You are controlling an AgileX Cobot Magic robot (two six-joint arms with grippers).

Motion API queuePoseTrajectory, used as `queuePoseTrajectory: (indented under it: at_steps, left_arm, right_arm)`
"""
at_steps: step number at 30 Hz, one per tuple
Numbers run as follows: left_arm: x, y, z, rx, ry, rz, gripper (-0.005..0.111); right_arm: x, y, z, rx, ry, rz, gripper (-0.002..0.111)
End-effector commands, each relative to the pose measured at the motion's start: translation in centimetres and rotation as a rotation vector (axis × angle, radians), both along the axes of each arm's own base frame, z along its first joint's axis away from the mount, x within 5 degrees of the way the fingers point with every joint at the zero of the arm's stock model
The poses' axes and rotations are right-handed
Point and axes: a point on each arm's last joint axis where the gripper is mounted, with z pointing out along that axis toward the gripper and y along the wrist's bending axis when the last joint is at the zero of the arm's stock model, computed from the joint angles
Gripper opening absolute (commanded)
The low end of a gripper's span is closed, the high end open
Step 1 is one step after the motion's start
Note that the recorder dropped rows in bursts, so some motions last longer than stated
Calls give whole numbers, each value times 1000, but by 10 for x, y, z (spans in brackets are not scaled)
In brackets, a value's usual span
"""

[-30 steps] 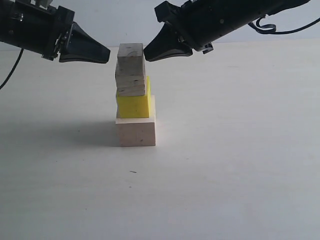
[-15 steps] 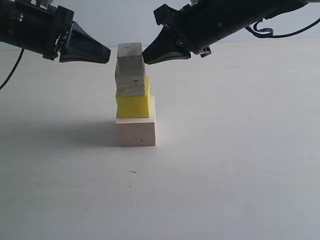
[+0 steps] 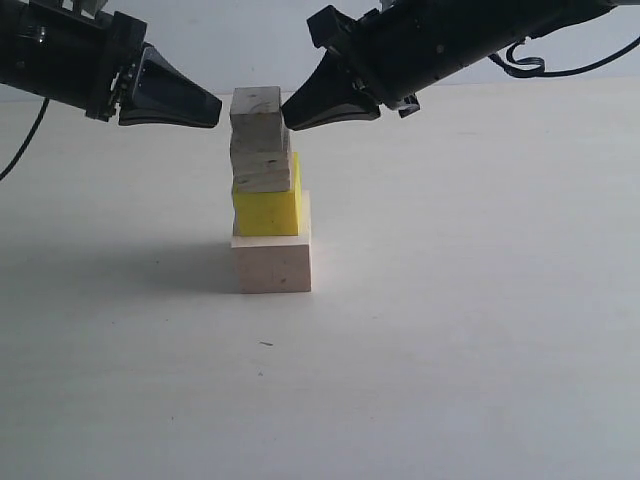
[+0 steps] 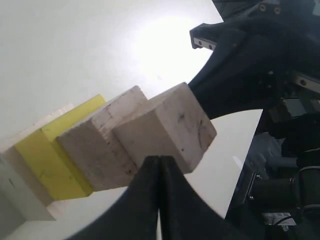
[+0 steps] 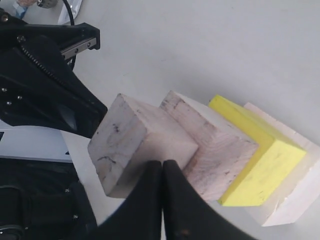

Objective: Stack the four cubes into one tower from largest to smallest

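Observation:
The four cubes stand as one tower in the exterior view: pale wood base (image 3: 272, 262), yellow cube (image 3: 267, 208), grainy wooden cube (image 3: 263, 168), and the smallest cube (image 3: 256, 108) on top, set slightly left of the cube below. My left gripper (image 3: 218, 108) is shut, its tip level with the top cube and a small gap left of it. My right gripper (image 3: 286, 119) is also shut, its tip against the top cube's right side. The left wrist view shows the top cube (image 4: 167, 125) just beyond the closed left gripper (image 4: 160, 158). The right wrist view shows it (image 5: 135, 145) at the closed right gripper (image 5: 162, 162).
The tower stands alone on a plain white table (image 3: 460, 330). Both black arms hang above the table's far half, one on each side of the tower. A black cable (image 3: 20, 150) trails at the left edge.
My right gripper has edged left and its tip has nudged the top cube slightly to the left on the tower. The left gripper has stayed in place.

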Motion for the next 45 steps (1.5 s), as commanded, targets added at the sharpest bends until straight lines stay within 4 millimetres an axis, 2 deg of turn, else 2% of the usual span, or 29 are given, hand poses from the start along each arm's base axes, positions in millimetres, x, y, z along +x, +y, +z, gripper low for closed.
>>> queuePoseTrajectory:
  at_steps: [1, 10, 18, 45]
  left_arm:
    - [0, 0, 3, -9, -12, -9, 0]
    - [1, 0, 1, -10, -6, -8, 0]
    - [7, -1, -13, -15, 37, -3, 0]
    - [9, -4, -11, -71, 18, -2, 0]
  right_arm:
    - [4, -1, 1, -2, -21, -29, 0]
    - [3, 0, 1, -1, -18, -23, 0]
    - [2, 0, 1, 1, -14, -16, 0]
    - [2, 0, 1, 2, -26, -10, 0]
